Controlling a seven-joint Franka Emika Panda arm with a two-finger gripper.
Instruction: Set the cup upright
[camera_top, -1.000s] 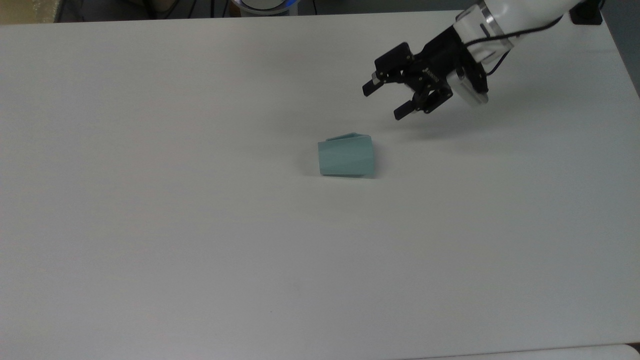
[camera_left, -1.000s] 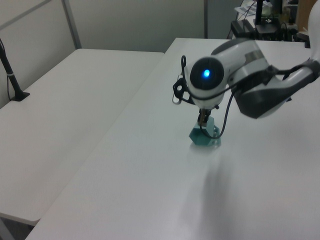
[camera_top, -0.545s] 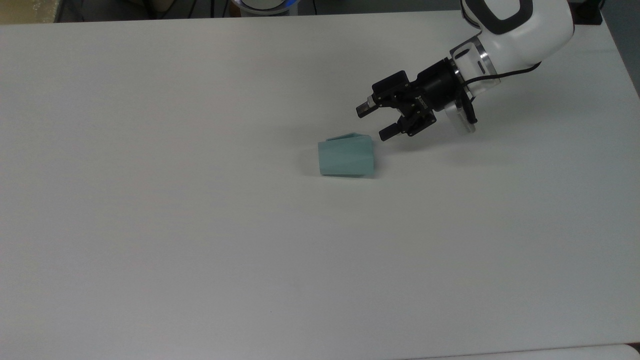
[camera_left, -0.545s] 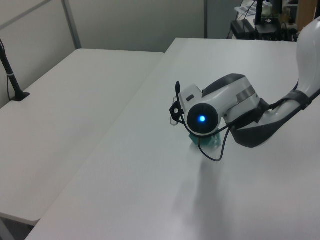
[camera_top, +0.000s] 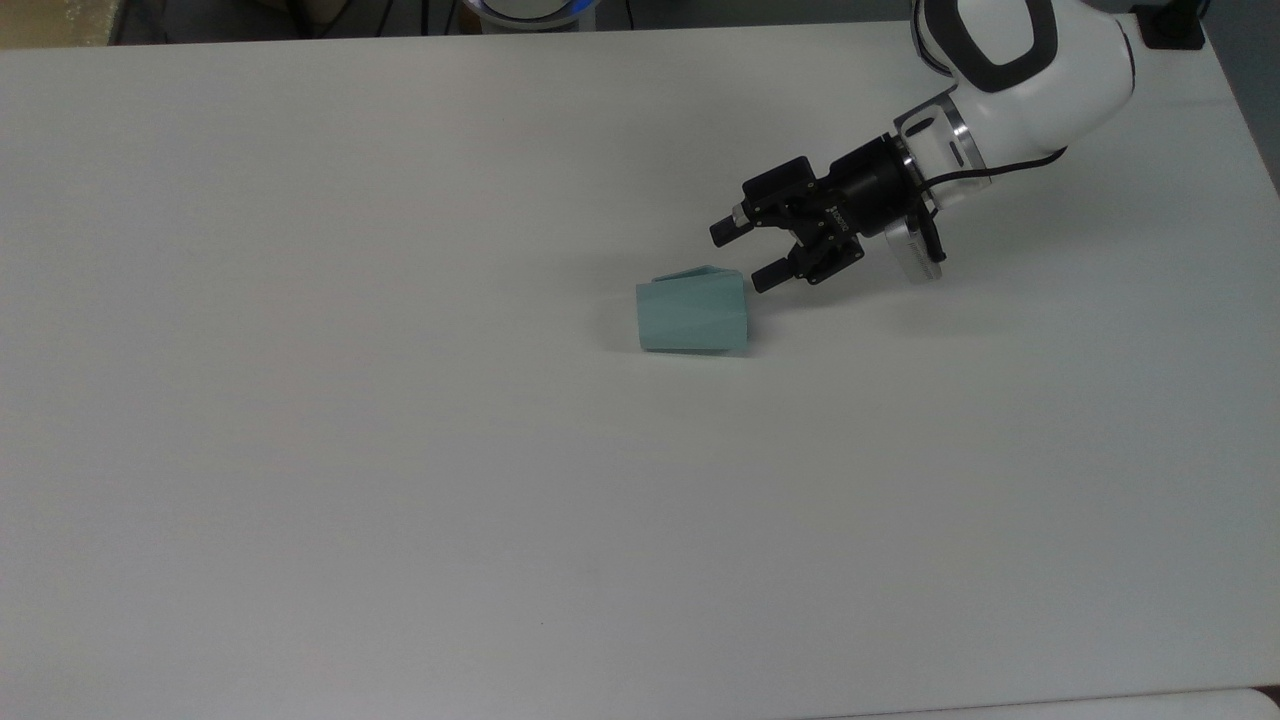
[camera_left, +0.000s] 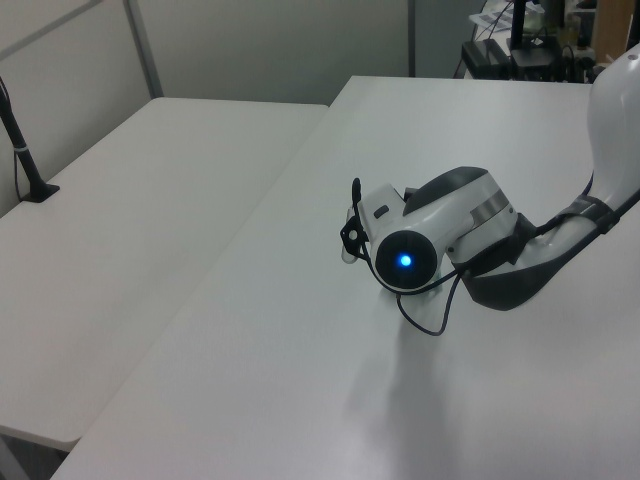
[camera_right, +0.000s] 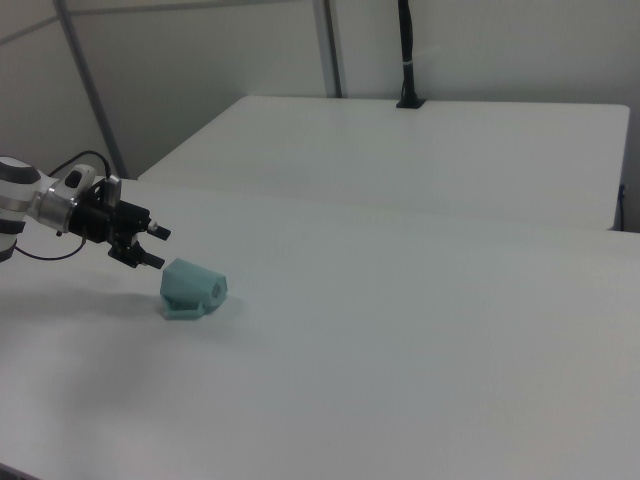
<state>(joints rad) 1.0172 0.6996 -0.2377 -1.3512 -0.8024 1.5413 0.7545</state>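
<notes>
The pale teal cup (camera_top: 691, 313) lies on its side on the white table (camera_top: 400, 450), its wider rim end toward the top view's right and its flat handle tab along its far side. In the right view the cup (camera_right: 193, 288) rests just right of the gripper. My black gripper (camera_top: 741, 254) hovers low, a short way off the cup's rim end, open with nothing between its fingers. It also appears in the right view as the gripper (camera_right: 155, 246), pointing toward the cup. In the left view the white arm (camera_left: 440, 240) hides the cup.
A second white table (camera_right: 420, 150) stands beyond this one in the right view. A dark post (camera_right: 407, 55) rises at its far edge. The white arm (camera_top: 1010, 70) reaches in from the top view's upper right.
The gripper has come down and moved left in the top view, ending close to the cup's rim end. The cup has not moved.
</notes>
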